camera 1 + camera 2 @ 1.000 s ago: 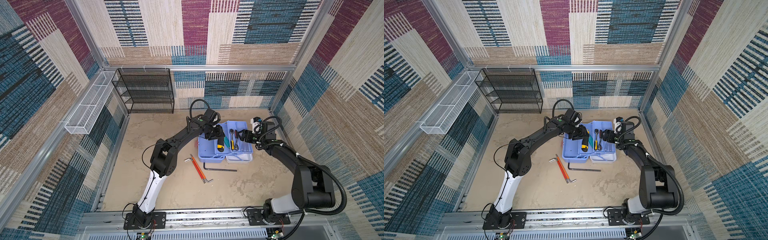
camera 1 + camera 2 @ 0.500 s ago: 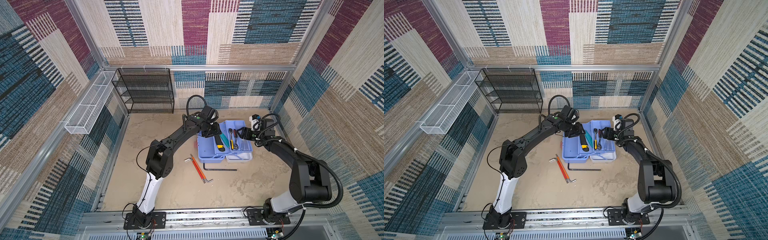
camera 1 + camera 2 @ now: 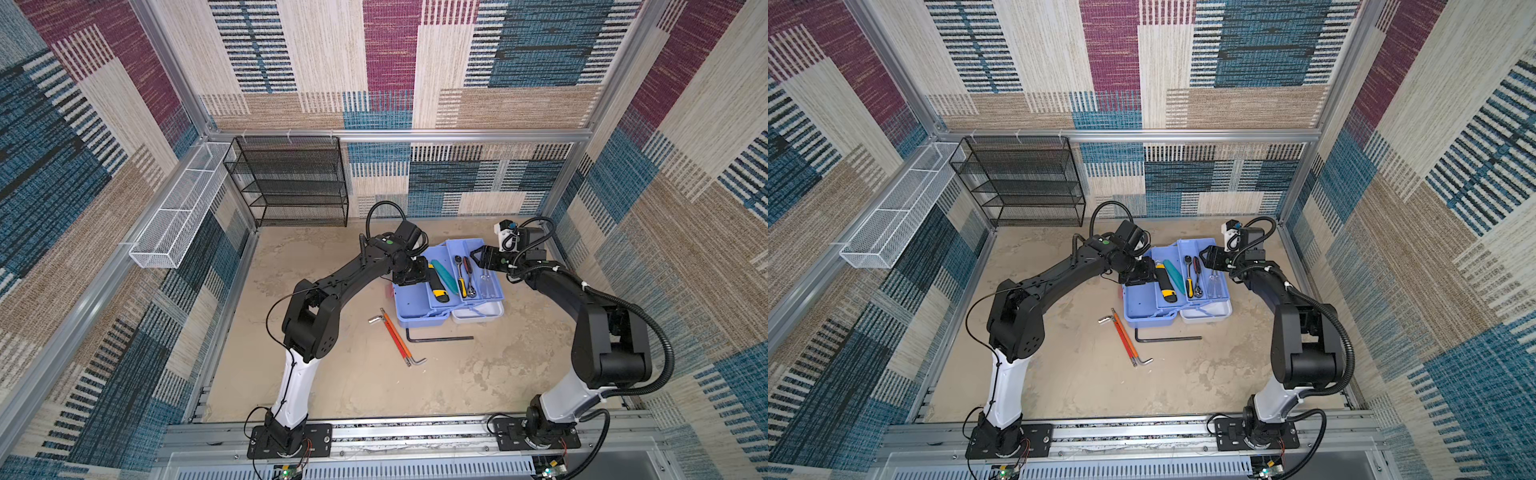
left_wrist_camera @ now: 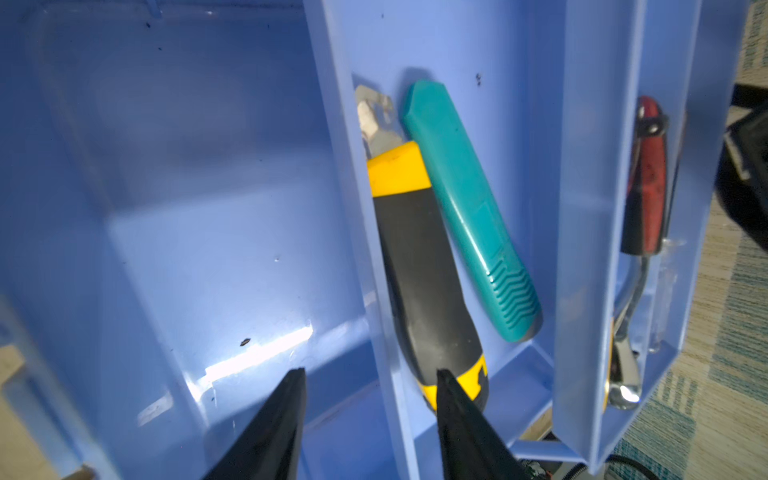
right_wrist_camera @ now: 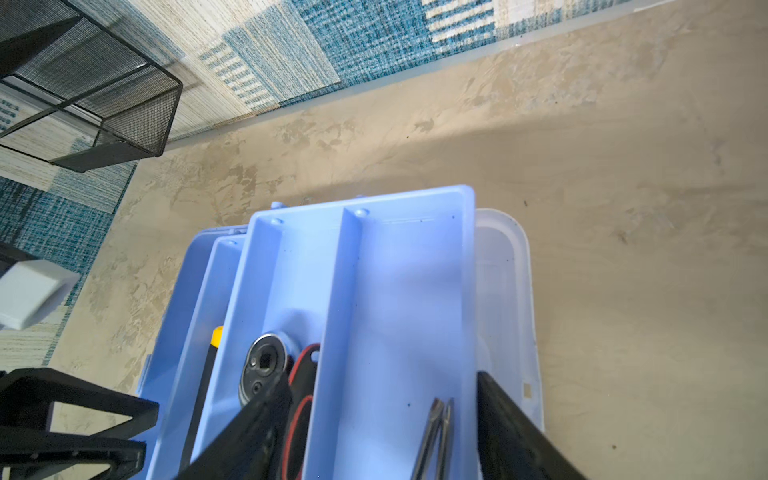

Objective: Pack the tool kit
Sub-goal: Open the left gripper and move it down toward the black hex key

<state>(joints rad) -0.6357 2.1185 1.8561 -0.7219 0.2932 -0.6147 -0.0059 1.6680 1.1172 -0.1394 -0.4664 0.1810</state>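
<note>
The tool kit lies open on the floor in both top views, light blue base and fold-out trays, with its white lid to the right. My left gripper is open and straddles the wall between the empty base and the tray holding a yellow-black knife and a teal knife. My right gripper is open over the outer tray. One finger is by the ratchet; the other stands past the tray's outer wall. Two screwdriver shafts lie between them.
An orange hex key, a long black hex key and a red hex key lie on the floor in front of the box. A black mesh rack stands at the back left, with a white wire basket on the left wall.
My left gripper has shifted slightly left, toward the box's left side. My right gripper has moved toward the back along the outer tray and its jaws have narrowed a little.
</note>
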